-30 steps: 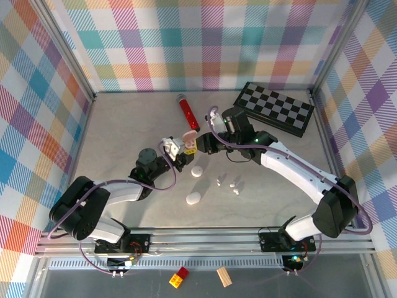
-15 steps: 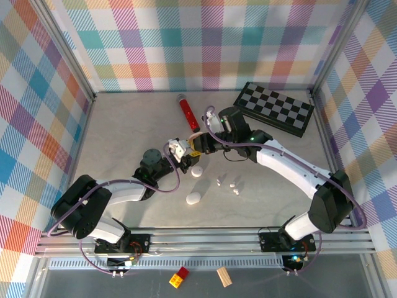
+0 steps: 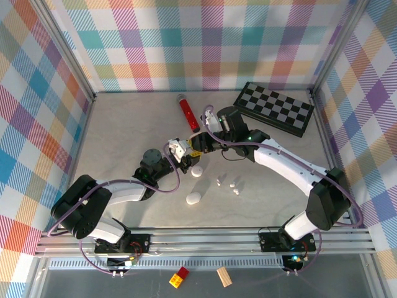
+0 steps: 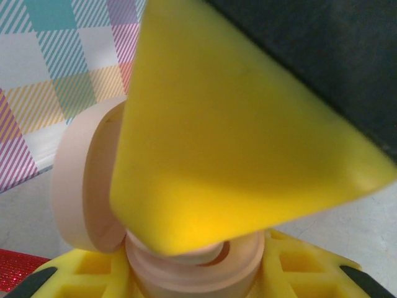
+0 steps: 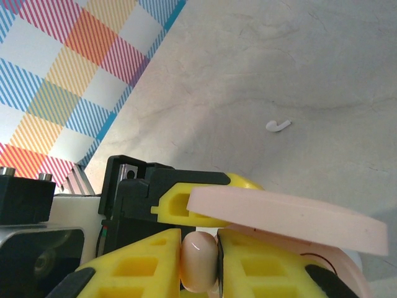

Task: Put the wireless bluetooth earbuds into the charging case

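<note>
Robot lab cell, plaid-printed walls (image 3: 205, 43), aluminium frame rail (image 3: 205, 239), left arm (image 3: 118, 192) and right arm (image 3: 291, 171) bolted on

The left arm (image 3: 118, 191) lies low from its base at the near left, folded at the elbow and stretched rightward, its wrist tipped up so the left gripper (image 3: 183, 151) faces the other arm, fingers closed partway round the base of a pink case (image 4: 80, 186). The right arm (image 3: 291, 167) comes up from the near right, bends at the elbow and reaches in a long line leftward, and the right gripper (image 3: 198, 146) meets the left one almost tip to tip, its yellow fingers (image 5: 155, 267) pinched tight on a pale pink earbud (image 5: 198, 261)
</note>
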